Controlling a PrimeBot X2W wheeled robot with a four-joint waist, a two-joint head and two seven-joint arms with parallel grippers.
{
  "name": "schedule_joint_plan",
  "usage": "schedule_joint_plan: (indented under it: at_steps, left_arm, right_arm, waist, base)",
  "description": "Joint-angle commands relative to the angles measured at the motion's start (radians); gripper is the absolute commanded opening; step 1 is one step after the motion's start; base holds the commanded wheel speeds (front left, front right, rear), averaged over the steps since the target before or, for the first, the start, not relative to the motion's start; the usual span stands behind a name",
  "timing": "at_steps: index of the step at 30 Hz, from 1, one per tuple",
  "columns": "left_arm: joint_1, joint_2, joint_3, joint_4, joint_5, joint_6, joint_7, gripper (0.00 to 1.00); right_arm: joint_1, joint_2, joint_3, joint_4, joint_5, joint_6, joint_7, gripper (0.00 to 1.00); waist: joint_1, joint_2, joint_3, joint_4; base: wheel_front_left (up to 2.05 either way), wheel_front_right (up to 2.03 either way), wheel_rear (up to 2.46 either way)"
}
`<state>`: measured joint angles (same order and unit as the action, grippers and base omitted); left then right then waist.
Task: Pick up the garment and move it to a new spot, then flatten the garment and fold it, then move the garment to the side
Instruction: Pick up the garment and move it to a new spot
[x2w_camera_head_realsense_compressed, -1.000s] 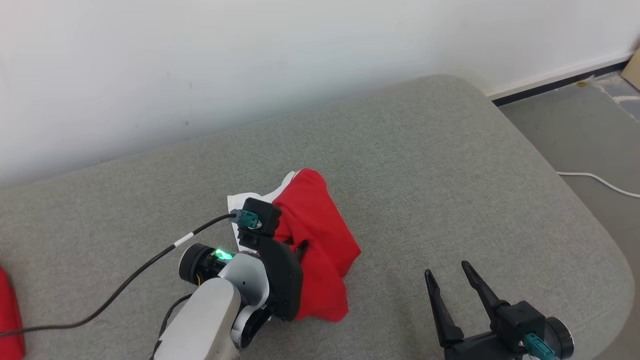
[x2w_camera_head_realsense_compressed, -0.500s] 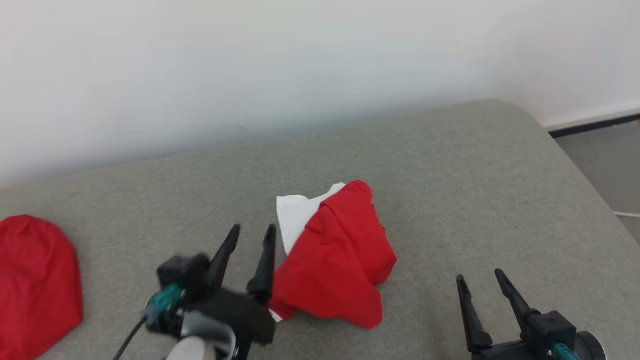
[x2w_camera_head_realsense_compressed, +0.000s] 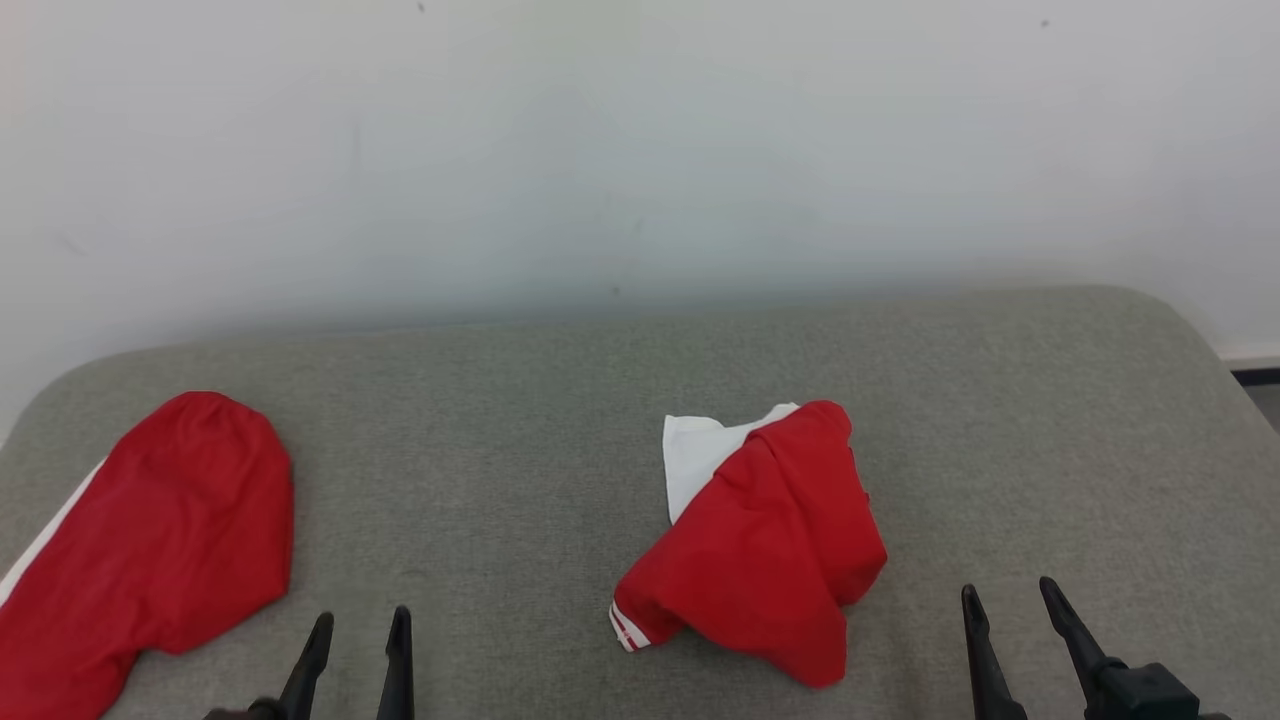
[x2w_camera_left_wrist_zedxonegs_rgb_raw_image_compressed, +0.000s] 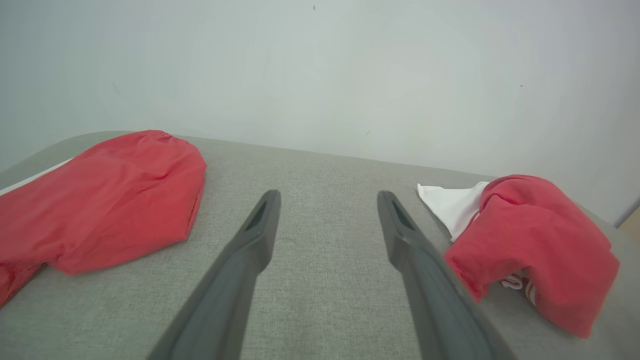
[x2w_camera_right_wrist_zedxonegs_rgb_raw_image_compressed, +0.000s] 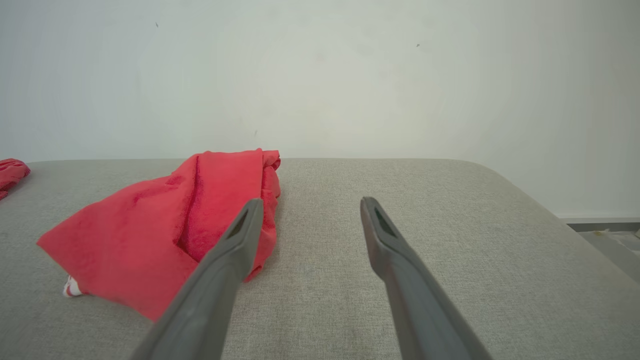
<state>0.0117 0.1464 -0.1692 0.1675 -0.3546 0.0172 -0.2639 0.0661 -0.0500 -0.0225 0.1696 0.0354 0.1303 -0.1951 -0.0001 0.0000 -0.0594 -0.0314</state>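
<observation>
The garment (x2w_camera_head_realsense_compressed: 762, 545) is a crumpled red piece with a white part at its far left, lying in a heap on the grey cushion (x2w_camera_head_realsense_compressed: 520, 400) a little right of centre. My left gripper (x2w_camera_head_realsense_compressed: 360, 625) is open at the lower left, well apart from the garment. In the left wrist view the garment (x2w_camera_left_wrist_zedxonegs_rgb_raw_image_compressed: 537, 247) lies just right of the open left gripper (x2w_camera_left_wrist_zedxonegs_rgb_raw_image_compressed: 327, 197). My right gripper (x2w_camera_head_realsense_compressed: 1010, 598) is open at the lower right, empty. In the right wrist view the garment (x2w_camera_right_wrist_zedxonegs_rgb_raw_image_compressed: 160, 232) sits left of the right gripper (x2w_camera_right_wrist_zedxonegs_rgb_raw_image_compressed: 310, 202).
A second red cloth (x2w_camera_head_realsense_compressed: 150, 560) with a white stripe lies flat at the cushion's left end, also seen as the red cloth (x2w_camera_left_wrist_zedxonegs_rgb_raw_image_compressed: 100, 200). A white wall (x2w_camera_head_realsense_compressed: 640, 150) rises right behind the cushion. The cushion's rounded right edge (x2w_camera_head_realsense_compressed: 1215, 345) drops to the floor.
My left gripper opened, let go of the garment and drew back to the lower left. The garment stays in a heap. The head camera turned, shifting the whole picture; the right gripper kept its pose.
</observation>
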Motion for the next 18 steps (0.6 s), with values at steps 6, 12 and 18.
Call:
schedule_joint_plan:
  at_steps: [6, 12, 18]
  left_arm:
    - [0.099, 0.005, 0.059, -0.006, 0.06, -0.065, -0.001, 1.0]
    - [0.119, -0.021, 0.123, -0.006, 0.071, -0.097, -0.001, 1.0]
    - [0.09, -0.045, 0.155, 0.003, 0.087, -0.114, -0.001, 1.0]
  right_arm:
    - [0.041, -0.001, 0.01, 0.017, -0.004, 0.001, 0.005, 1.0]
    - [0.066, -0.001, 0.01, 0.016, 0.007, 0.001, 0.006, 1.0]
    - [0.063, -0.001, 0.019, 0.01, 0.016, 0.001, 0.01, 1.0]
  waist:
    - [0.0001, 0.0, -0.037, 0.047]
    - [0.0001, 0.0, -0.035, 0.05]
    - [0.0001, 0.0, -0.028, 0.04]
  base:
    - [0.0, 0.0, 0.0]
    - [0.0, 0.0, 0.0]
    - [0.0, 0.0, 0.0]
